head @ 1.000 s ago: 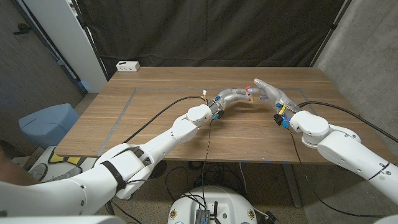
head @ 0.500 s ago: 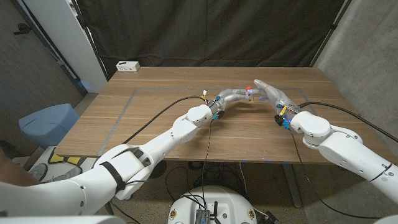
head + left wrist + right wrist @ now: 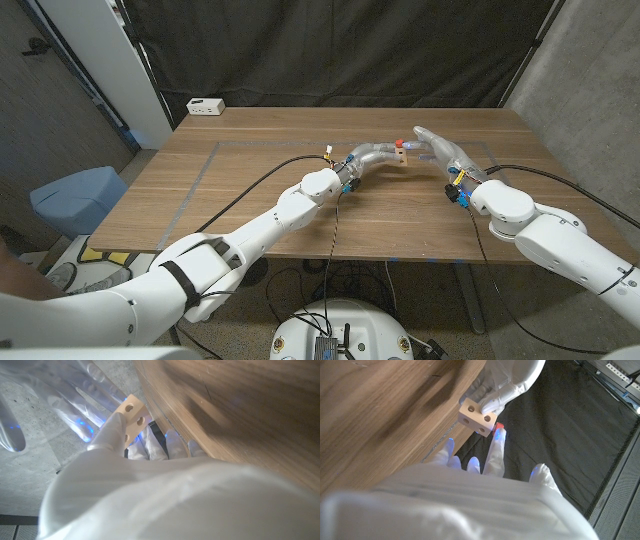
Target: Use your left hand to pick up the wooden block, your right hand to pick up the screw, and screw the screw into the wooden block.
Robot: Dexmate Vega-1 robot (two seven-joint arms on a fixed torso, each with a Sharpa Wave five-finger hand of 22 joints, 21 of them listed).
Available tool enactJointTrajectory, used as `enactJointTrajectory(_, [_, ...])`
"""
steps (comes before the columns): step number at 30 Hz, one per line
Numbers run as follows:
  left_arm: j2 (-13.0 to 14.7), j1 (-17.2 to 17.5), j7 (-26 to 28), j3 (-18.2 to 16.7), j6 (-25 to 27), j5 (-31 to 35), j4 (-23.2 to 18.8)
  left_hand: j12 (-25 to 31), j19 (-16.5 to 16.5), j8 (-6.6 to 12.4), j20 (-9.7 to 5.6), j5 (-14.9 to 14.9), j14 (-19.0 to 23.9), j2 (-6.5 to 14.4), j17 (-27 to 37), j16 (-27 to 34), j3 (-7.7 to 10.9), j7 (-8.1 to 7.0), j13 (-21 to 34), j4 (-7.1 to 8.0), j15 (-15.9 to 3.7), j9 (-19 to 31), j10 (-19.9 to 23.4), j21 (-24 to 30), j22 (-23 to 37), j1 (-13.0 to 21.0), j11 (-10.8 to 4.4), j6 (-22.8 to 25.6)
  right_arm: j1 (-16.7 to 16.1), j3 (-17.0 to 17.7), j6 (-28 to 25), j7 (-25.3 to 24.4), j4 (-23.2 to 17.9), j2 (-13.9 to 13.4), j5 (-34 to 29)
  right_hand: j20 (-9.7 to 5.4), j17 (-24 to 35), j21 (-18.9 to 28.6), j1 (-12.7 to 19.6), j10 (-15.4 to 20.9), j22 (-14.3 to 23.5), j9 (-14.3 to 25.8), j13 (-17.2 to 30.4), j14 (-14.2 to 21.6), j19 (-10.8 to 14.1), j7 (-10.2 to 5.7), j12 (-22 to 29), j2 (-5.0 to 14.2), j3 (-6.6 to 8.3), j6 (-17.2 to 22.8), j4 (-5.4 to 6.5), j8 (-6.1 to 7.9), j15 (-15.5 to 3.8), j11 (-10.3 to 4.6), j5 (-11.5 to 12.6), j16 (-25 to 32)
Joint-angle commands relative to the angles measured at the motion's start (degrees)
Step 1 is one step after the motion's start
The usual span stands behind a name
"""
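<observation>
Left fingers (image 3: 114, 427) grip wooden block (image 3: 477, 416) above table (image 3: 250, 180); right hand (image 3: 437, 149) fingers reach up to red screw (image 3: 498, 426), now nudged in against the block's side — insertion starting, hole alignment unclear.

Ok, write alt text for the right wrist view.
The left hand holds a pale wooden block with round holes, while a finger of the right hand presses a red-headed screw against it, above the wooden table.

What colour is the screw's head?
Red, on the screw at the wooden block; the right wrist view shows it best.
</observation>
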Motion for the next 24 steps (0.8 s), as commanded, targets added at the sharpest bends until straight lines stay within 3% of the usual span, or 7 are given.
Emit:
enactJointTrajectory(1, [0.4, 0.2, 0.2, 0.0, 0.4, 0.1, -0.7, 0.5, 0.5, 0.37, -0.11, 0.5, 0.2, 4.3, 0.1, 0.3, 5.4, 4.45, 0.3, 5.1, 0.31, 0.1, 0.5, 0.2, 0.3, -3.6, 0.18, 5.0, 0.3, 0.4, 0.2, 0.7, 0.6, -0.3, -0.7, 0.38, 0.2, -0.1, 0.8, -1.2, 0.2, 0.2, 0.0, -0.6, 0.1, -0.3, -0.6, -0.04, 0.53, -1.7, -0.06, -0.8, 0.08, -0.11, 0.4, -0.2])
enactJointTrajectory(8, [0.7, 0.5, 0.4, 0.0, 0.5, 0.2, -1.4, 0.5, 0.5, 0.38, -0.1, 0.5, 0.2, 4.3, 0.1, 0.3, 5.42, 4.41, 0.3, 5.1, 0.28, 0.1, 0.5, 0.2, 0.3, -3.6, 0.1, 5.0, 0.7, 0.3, 0.3, 0.8, 0.9, -0.2, -1.0, 0.74, 0.3, -0.7, 0.6, -2.3, 0.2, 0.2, 0.0, -1.2, -1.1, -0.55, -1.1, -0.03, 0.55, -3.4, 0.05, -1.43, 0.15, -0.37, 0.3, -0.5])
enactJointTrajectory(15, [1.1, 0.9, 0.4, 0.0, 0.9, 0.2, -2.3, 0.5, 0.5, 0.39, -0.05, 0.4, 0.2, 4.3, 0.1, 0.3, 5.4, 4.48, 0.3, 5.1, 0.19, 0.1, 0.5, 0.2, 0.3, -3.6, 0.2, 5.0, 0.8, 0.3, 0.5, 1.4, 1.2, -0.4, -1.0, 2.19, 0.4, -1.2, 0.4, -3.3, 0.3, 0.3, 0.0, -1.8, -2.6, -1.31, -1.3, -0.05, 0.57, -5.7, 0.16, -1.98, 0.32, -0.49, 0.3, -0.8])
enactJointTrajectory(24, [1.5, 1.2, 0.7, 0.1, 1.3, 0.3, -3.4, 0.5, 0.5, 0.34, -0.13, 0.4, 0.2, 4.3, 0.1, 0.2, 5.43, 4.38, 0.3, 5.09, 0.28, 0.1, 0.5, 0.2, 0.3, -3.6, 0.15, 4.9, 2.0, -0.2, 0.0, 2.9, 1.7, -0.8, -0.7, 3.13, 0.5, -1.4, 0.0, -5.2, 0.3, 0.3, 0.0, -3.0, -4.0, -1.86, -1.7, -0.16, 0.53, -8.4, 0.31, -2.32, 0.58, 0.26, 0.3, -1.1])
